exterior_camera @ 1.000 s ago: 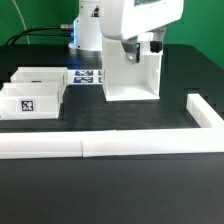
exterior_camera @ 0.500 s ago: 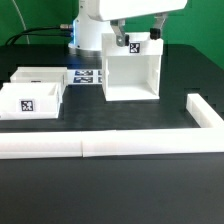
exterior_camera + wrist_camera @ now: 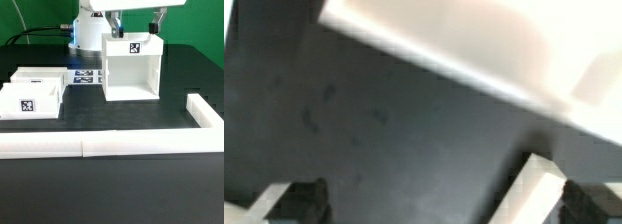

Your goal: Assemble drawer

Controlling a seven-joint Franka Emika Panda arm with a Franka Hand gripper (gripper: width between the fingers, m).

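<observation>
Housing: you have one housing (image 3: 131,78), upright mid-table, its open front facing the exterior camera.
Trays: you have two, front tray (image 3: 28,102) and rear tray (image 3: 40,74), close together at the exterior view's left.
Gripper: one gripper (image 3: 136,28) above the housing, fingers spread wide, empty.

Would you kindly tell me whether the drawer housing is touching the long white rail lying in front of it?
Apart. The exterior view shows a broad strip of bare dark table between the housing and the rail.
</observation>
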